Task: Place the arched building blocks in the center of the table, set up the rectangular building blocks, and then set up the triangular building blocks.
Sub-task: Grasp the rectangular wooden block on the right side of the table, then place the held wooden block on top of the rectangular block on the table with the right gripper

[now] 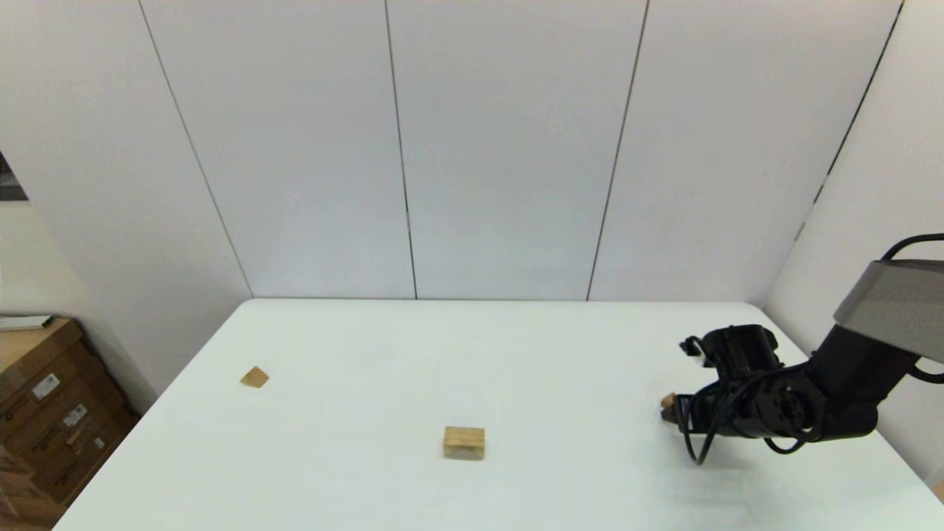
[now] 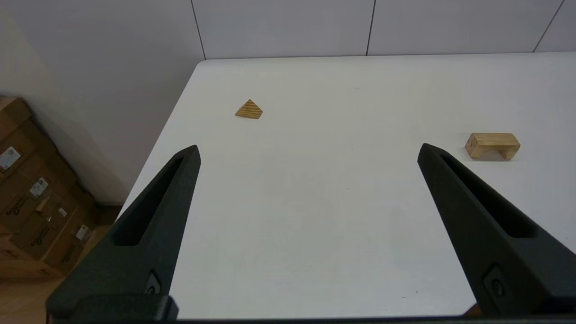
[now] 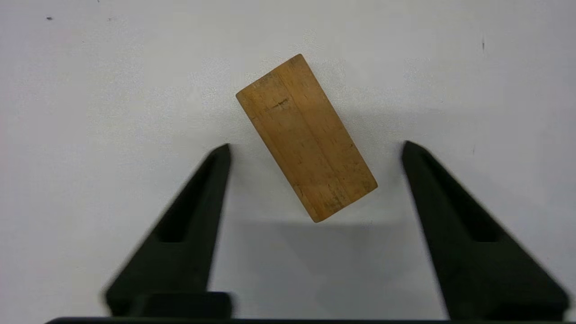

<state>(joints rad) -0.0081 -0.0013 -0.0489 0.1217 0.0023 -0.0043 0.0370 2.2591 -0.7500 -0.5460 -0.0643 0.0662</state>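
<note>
Right gripper (image 3: 315,146) is the closest thing here, hanging low over the surface (image 1: 575,354) with its jaws spread wide and the rectangular block (image 3: 306,137) lying flat between them, not touched by either one. That bar sits skewed across the gap rather than square to it, so I'd guess the wrist needs a twist before closing, or it'll pinch corners. Plain light-brown wood, smooth faces, a few dark flecks, no cut-out.

Arched block (image 1: 464,442) already sits out in the middle, well ahead of the jaws, notch side down like a little bridge, so that first step looks done to me. Triangular wedge (image 2: 249,109) is way off on the far left, striped grain showing, lying flat.

Left gripper (image 2: 308,150) hangs back off to the side, jaws also wide apart, holding nothing.
</note>
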